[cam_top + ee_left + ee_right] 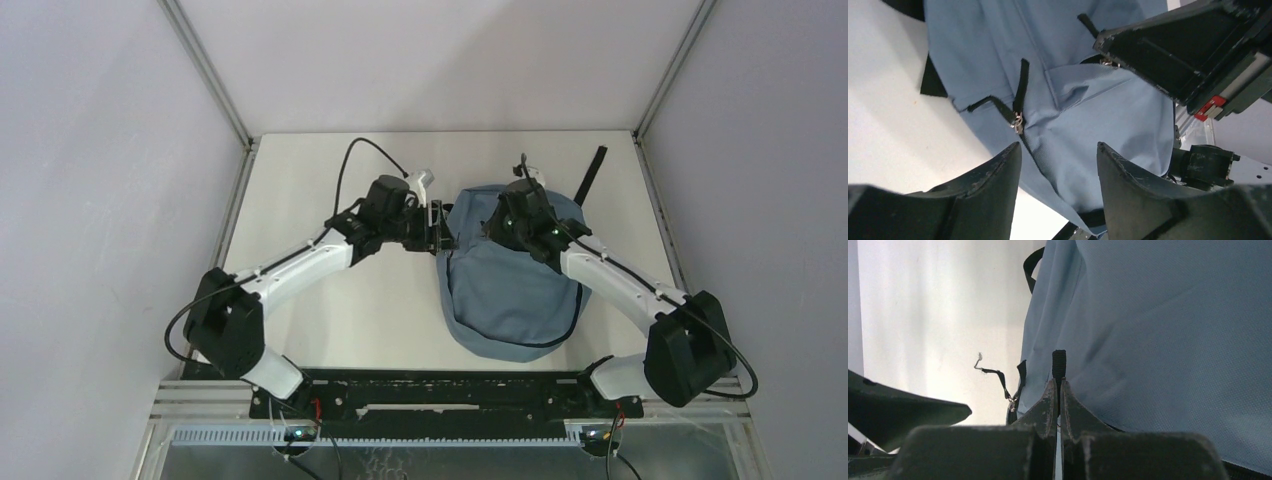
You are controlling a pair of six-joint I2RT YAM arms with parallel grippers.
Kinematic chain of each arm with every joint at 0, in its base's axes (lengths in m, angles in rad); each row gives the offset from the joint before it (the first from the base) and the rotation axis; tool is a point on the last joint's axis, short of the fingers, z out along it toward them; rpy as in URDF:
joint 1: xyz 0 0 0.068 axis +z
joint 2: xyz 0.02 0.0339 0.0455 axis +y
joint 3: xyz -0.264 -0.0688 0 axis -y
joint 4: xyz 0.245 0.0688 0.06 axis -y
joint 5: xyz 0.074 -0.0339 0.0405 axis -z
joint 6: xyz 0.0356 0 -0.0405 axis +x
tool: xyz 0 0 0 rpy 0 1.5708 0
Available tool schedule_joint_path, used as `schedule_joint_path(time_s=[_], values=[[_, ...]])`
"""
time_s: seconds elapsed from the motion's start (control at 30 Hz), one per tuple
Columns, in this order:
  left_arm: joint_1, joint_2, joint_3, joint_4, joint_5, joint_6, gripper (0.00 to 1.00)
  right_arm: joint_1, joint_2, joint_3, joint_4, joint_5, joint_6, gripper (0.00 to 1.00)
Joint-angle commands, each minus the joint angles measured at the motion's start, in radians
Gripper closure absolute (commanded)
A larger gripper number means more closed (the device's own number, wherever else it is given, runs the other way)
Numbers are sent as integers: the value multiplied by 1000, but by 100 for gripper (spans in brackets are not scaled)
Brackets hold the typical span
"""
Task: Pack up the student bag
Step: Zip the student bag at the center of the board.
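right pincer (pixel 1058 384) nips pull tab (pixel 1059 362) — left pincer (pixel 1058 148) agape beside student bag (pixel 510 290)

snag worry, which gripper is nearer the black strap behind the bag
Right. The right gripper, shut on a tab atop the student bag, is closer to the strap; the left gripper is open at the bag's left edge.

Top view: student bag (pixel 505 295) upper part hidden under R arm (pixel 610 275); wrist views crop bag at edges.
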Motion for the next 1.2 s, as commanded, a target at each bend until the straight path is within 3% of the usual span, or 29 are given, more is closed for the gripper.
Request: schedule_joint_path(time_s=[0.0, 0.13, 0.4, 0.7, 0.77, 0.83, 0.93, 0.97, 1.17], values=[[-10, 49, 78, 111, 57, 116, 37, -17, -54, -25, 55, 9, 30, 100], [-37, 94, 76, 182, 50, 225, 36, -33, -64, -32, 62, -20, 37, 100], [-76, 159, 119, 172, -36, 340, 35, -58, -47, -32, 78, -79, 48, 100], [-80, 268, 210, 183, -20, 301, 36, -61, -36, -32, 94, -119, 51, 100], [-80, 295, 238, 179, -21, 281, 42, -62, -36, -33, 86, -117, 51, 100], [-80, 323, 270, 158, -6, 268, 56, -69, -37, -32, 78, -116, 50, 100], [-78, 350, 298, 122, 26, 270, 91, -83, -43, -33, 63, -108, 47, 100], [-76, 356, 305, 110, 37, 272, 98, -88, -46, -33, 58, -104, 46, 100], [-52, 335, 273, 61, 49, 272, 100, -142, -81, -54, 34, -89, 24, 100]])
